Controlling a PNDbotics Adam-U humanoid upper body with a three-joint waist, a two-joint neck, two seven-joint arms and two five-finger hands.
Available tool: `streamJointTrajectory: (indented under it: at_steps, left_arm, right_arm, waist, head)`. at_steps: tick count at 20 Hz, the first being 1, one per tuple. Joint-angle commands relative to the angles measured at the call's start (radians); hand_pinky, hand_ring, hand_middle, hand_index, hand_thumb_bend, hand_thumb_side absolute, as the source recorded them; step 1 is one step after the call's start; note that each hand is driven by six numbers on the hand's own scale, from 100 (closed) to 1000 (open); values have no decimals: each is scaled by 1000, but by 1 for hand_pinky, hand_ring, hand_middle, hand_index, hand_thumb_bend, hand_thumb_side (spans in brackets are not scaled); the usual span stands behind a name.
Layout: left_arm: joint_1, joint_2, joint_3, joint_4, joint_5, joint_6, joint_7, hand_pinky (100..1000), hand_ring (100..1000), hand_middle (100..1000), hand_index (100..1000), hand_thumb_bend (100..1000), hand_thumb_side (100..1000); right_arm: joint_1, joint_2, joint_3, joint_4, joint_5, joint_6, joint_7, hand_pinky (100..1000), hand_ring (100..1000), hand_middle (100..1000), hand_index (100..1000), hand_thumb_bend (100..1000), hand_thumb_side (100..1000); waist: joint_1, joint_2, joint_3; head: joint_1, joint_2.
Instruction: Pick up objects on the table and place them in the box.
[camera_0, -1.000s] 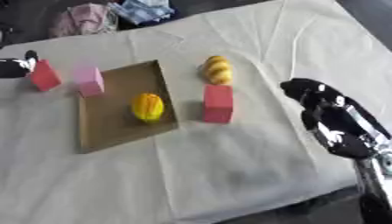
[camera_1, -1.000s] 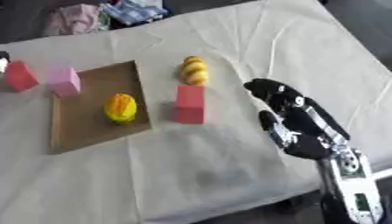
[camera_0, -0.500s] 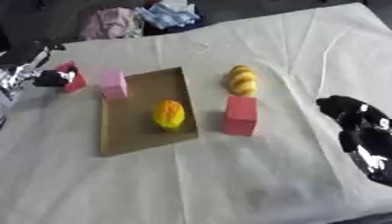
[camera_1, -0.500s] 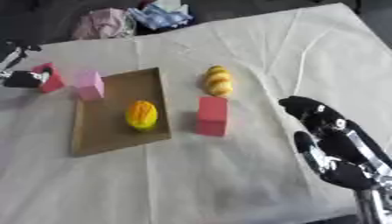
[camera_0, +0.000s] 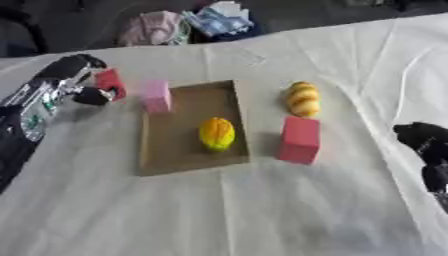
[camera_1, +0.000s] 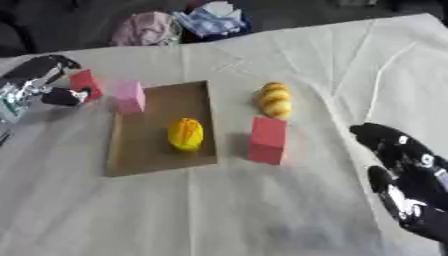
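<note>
A flat brown cardboard box (camera_0: 188, 102) lies left of centre with a yellow-orange fruit (camera_0: 216, 133) in it. A pink block (camera_0: 157, 95) stands at the box's upper left edge. Left of that sits a small red block (camera_0: 111, 82). My left hand (camera_0: 61, 80) reaches in from the left, open, with fingers above the small red block's left side and the thumb at its lower left corner. A larger red block (camera_0: 300, 140) and a lumpy yellow thing (camera_0: 303, 98) lie right of the box. My right hand (camera_1: 407, 172) hovers open at the lower right.
A white cloth (camera_0: 262, 210) covers the table, wrinkled toward the right. Bundled clothes, pink (camera_0: 153, 27) and blue-white (camera_0: 219, 17), lie at the far edge, with dark floor beyond.
The camera has swung left, shifting the whole scene rightward. My left hand has come further in and now brackets the small red block. The right hand has stayed low at the right.
</note>
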Motion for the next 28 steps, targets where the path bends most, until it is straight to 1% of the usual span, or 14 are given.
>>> streamJointTrajectory:
  at_steps: [1, 5, 9, 10, 11, 12, 13, 14, 15, 16, 18, 20, 24, 28]
  left_arm:
    - [-8, 21, 14, 1, -18, 14, 22, 773, 791, 823, 891, 253, 449]
    - [-6, 10, 11, 11, -28, 26, 50, 755, 772, 805, 881, 250, 413]
    - [-6, 0, 5, 16, -31, 26, 64, 731, 723, 753, 857, 250, 394]
    - [-6, -2, 5, 16, -32, 26, 70, 717, 681, 706, 832, 254, 357]
    - [-6, -3, 5, 15, -34, 28, 80, 710, 662, 684, 820, 254, 335]
    - [-6, -5, 4, 14, -35, 29, 91, 693, 617, 629, 791, 257, 291]
    - [-6, -6, 4, 12, -36, 30, 104, 686, 599, 606, 777, 257, 269]
    - [-6, -6, 4, 10, -37, 32, 118, 661, 543, 538, 732, 255, 204]
    - [-5, -7, 4, 7, -37, 34, 134, 657, 535, 529, 726, 254, 195]
    - [-4, -6, 4, 5, -37, 37, 151, 630, 485, 465, 676, 248, 133]
    - [-2, -6, 6, -2, -31, 43, 190, 609, 449, 412, 631, 239, 100]
    - [2, -1, 8, -13, -16, 46, 224, 597, 424, 380, 602, 216, 100]
    - [28, 32, 11, -81, 39, 38, 252, 597, 413, 364, 589, 171, 100]
    - [94, 87, 23, -261, 106, 33, 231, 605, 420, 371, 596, 156, 100]
  right_arm:
    - [-13, -12, 1, -21, -5, -2, 4, 1000, 964, 857, 911, 100, 371]
    - [-13, -13, 1, -20, -4, -2, 4, 1000, 964, 857, 911, 100, 368]
    - [-13, -13, 1, -19, -2, -2, 3, 1000, 964, 857, 910, 100, 365]
    - [-12, -13, 1, -19, -2, -2, 3, 1000, 964, 858, 910, 100, 365]
    - [-12, -13, 0, -18, -2, -2, 3, 1000, 964, 858, 910, 100, 365]
    - [-12, -13, 0, -18, -1, -2, 3, 1000, 964, 858, 910, 100, 365]
    - [-12, -13, 0, -18, -1, -2, 2, 1000, 964, 858, 910, 100, 364]
    - [-12, -13, 0, -18, -1, -2, 2, 1000, 964, 858, 910, 100, 365]
    - [-12, -13, 0, -18, -1, -3, 2, 1000, 964, 858, 910, 100, 365]
    - [-12, -12, 0, -17, -1, -3, 2, 1000, 964, 858, 910, 100, 366]
    - [-11, -11, 0, -17, 0, -2, 1, 1000, 964, 858, 910, 100, 366]
    - [-9, -10, -1, -16, 1, -2, 1, 1000, 964, 858, 910, 100, 365]
    - [-3, -11, -5, -16, 4, -2, -2, 1000, 963, 858, 910, 100, 369]
    - [2, -12, -10, -18, 5, -1, -7, 1000, 963, 857, 909, 100, 370]
  waist:
    - [7, 2, 2]
    - [8, 5, 3]
    - [8, 7, 3]
    - [8, 7, 4]
    - [7, 7, 4]
    - [7, 7, 5]
    - [7, 7, 5]
    - [6, 7, 6]
    - [6, 7, 7]
    - [5, 6, 8]
    - [4, 4, 10]
    - [3, 2, 15]
    - [3, -3, 29]
    - [2, -8, 46]
  head:
    - [11, -15]
    - [16, -15]
    - [18, -13]
    - [18, -13]
    - [18, -12]
    - [19, -11]
    - [19, -11]
    - [19, -11]
    - [20, -11]
    - [21, -11]
    - [23, -9]
    - [26, -7]
    - [23, 0]
    - [11, 1]
